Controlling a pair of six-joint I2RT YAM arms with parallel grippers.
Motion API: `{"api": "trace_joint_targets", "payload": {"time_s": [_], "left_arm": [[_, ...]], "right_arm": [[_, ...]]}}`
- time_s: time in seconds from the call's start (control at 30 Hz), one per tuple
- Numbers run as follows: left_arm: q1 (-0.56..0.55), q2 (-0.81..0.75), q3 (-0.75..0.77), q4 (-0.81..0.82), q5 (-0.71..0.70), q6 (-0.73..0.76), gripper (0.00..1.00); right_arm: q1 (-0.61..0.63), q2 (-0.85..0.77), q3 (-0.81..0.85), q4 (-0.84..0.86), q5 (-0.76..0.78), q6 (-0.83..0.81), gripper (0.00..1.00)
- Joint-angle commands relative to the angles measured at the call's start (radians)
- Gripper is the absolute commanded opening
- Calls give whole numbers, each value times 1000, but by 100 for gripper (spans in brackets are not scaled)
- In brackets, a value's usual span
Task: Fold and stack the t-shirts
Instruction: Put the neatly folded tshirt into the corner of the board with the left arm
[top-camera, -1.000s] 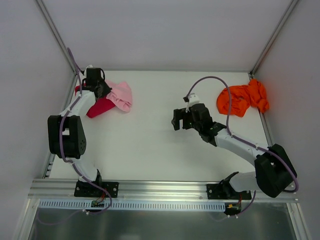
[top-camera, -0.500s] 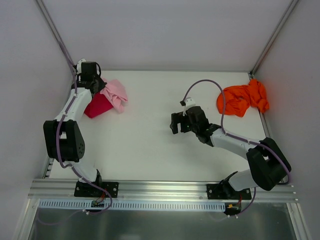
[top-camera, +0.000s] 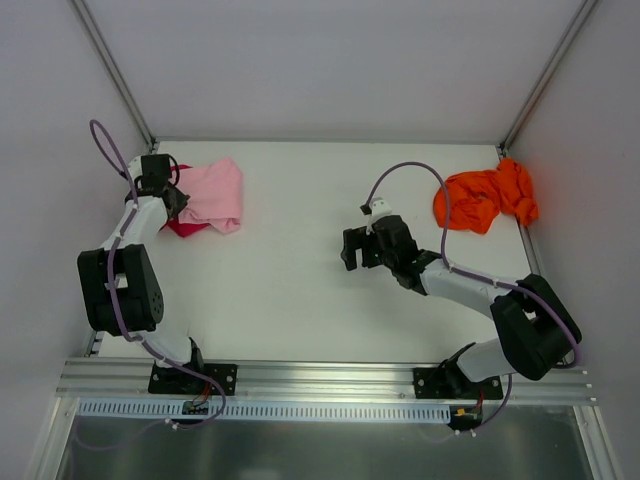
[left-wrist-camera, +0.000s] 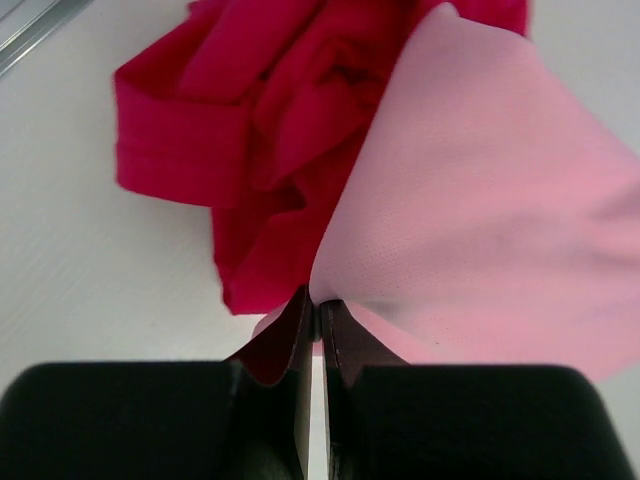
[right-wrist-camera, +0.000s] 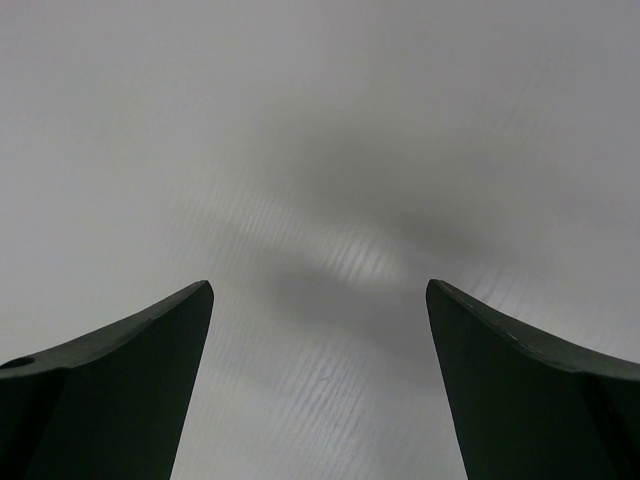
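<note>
At the table's far left lies the light pink t-shirt (top-camera: 215, 195), spread partly over the magenta-red t-shirt (top-camera: 182, 228). My left gripper (top-camera: 174, 197) is shut on the pink shirt's left edge. In the left wrist view the closed fingertips (left-wrist-camera: 317, 305) pinch the pink cloth (left-wrist-camera: 480, 220), and the crumpled magenta-red shirt (left-wrist-camera: 270, 130) lies just beyond them on the left. The orange t-shirt (top-camera: 485, 197) is bunched at the far right corner. My right gripper (top-camera: 350, 250) hovers open over bare table mid-right; its wrist view shows the spread gripper (right-wrist-camera: 320, 290) holding nothing.
Grey walls with metal corner posts (top-camera: 112, 75) close in the white table (top-camera: 300, 290) at left, back and right. A metal rail (top-camera: 330, 375) with both arm bases runs along the near edge. The right arm's cable (top-camera: 410, 170) loops above the table.
My left gripper has swung toward the left wall, dragging the pink shirt's edge with it, so the pink cloth now lies flatter over the magenta-red one. The right arm edged slightly left.
</note>
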Motion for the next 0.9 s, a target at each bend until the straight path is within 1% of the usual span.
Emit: {"api": "trace_joint_targets", "payload": {"time_s": [0.0, 0.17, 0.23, 0.33, 0.4, 0.43, 0.57, 0.6, 0.63, 0.67, 0.7, 0.73, 0.77, 0.8, 0.87], "left_arm": [[58, -1, -45, 50, 11, -34, 0], [97, 31, -19, -2, -20, -57, 0], [126, 51, -19, 11, 28, -66, 0], [150, 72, -13, 12, 49, -81, 0], [166, 65, -20, 27, 53, -88, 0], [166, 62, -17, 15, 31, -95, 0], [186, 51, -19, 20, 40, -121, 0], [184, 49, -20, 24, 48, -124, 3], [184, 45, -22, 26, 54, -132, 19], [184, 20, -52, 76, 88, -134, 41], [184, -3, -77, 110, 102, -138, 74], [184, -26, -127, 148, 120, -143, 85], [184, -77, -146, 209, 134, -147, 93], [184, -99, -157, 221, 146, -150, 99], [184, -162, -166, 236, 158, -152, 99]], "right_arm": [[4, -8, -7, 61, 10, -2, 94], [4, -20, -16, 59, 10, -3, 94], [4, -23, -19, 61, 6, -5, 94], [4, -19, -26, 70, -6, -2, 94], [4, -10, -30, 78, -10, -2, 94], [6, -5, -30, 78, -11, -2, 94], [6, 14, -24, 85, -17, -3, 94], [6, 15, -24, 84, -19, -3, 94], [6, 18, -23, 84, -17, -3, 94], [7, 20, -20, 84, -16, -5, 94], [7, 21, -20, 85, -19, -5, 94], [7, 29, -18, 88, -20, -5, 94], [7, 33, -16, 90, -25, -5, 94], [9, 40, -13, 90, -31, -5, 94], [11, 63, -3, 88, -36, -9, 94]]}}
